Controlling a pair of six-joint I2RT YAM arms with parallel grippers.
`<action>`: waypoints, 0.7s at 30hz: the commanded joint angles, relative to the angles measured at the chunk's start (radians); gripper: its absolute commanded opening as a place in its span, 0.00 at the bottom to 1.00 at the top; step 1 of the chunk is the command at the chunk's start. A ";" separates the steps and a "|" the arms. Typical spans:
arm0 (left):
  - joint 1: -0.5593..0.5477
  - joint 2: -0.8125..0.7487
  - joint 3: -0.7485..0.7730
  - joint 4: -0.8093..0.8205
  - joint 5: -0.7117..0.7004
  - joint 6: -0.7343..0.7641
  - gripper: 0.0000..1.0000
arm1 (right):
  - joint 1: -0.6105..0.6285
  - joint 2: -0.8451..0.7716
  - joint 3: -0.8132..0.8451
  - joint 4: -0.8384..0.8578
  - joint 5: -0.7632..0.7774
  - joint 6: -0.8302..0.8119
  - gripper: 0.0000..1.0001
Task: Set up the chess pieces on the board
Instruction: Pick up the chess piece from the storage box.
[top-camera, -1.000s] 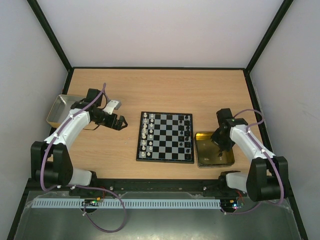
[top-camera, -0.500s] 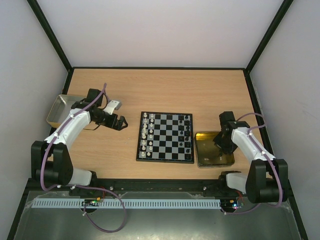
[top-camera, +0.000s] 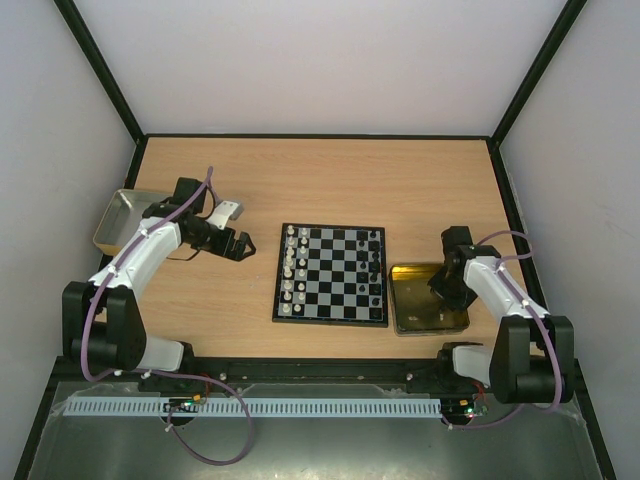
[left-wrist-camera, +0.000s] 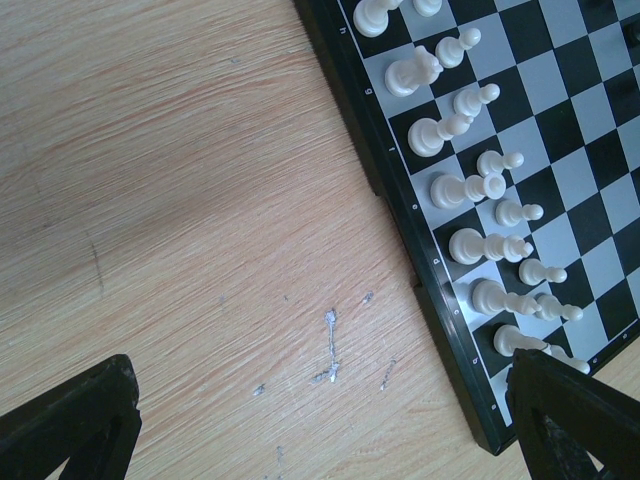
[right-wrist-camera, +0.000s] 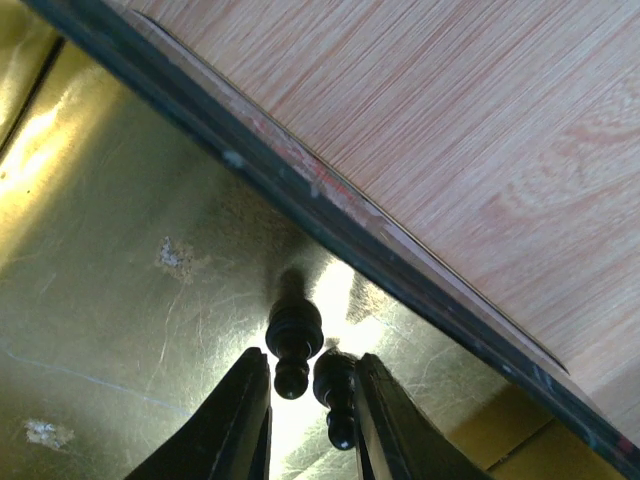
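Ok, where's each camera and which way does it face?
Top external: above, behind the bases, down on the wooden table; both arms show.
Left wrist: down at the black-and-white checked board's white chess pieces; own fingertips show.
Right wrist: down into the gold rectangular tin, black chess pieces between its fingers.
Top and left wrist share the board.

A robotics lab test cell: two robot arms, left (top-camera: 140, 255) and right (top-camera: 500, 290), are bolted to a black rail (top-camera: 320, 370) at the near edge of a wooden table (top-camera: 330, 170). Plain white wall panels (top-camera: 300, 60) held in black frame struts (top-camera: 100, 70) box the table in on three sides. Purple cables (top-camera: 215, 455) loop from the arms, and a white slotted cable duct (top-camera: 250, 408) runs along the front above a bare metal surface (top-camera: 320, 450)
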 joint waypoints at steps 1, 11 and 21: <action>-0.005 -0.002 -0.010 -0.009 0.009 -0.004 0.99 | -0.016 0.030 0.007 0.027 0.026 -0.012 0.21; -0.005 -0.003 -0.010 -0.009 0.006 -0.005 0.99 | -0.020 0.058 0.017 0.045 -0.001 -0.032 0.11; -0.005 -0.001 -0.009 -0.007 0.006 -0.005 0.99 | -0.018 0.048 0.048 0.022 0.003 -0.055 0.02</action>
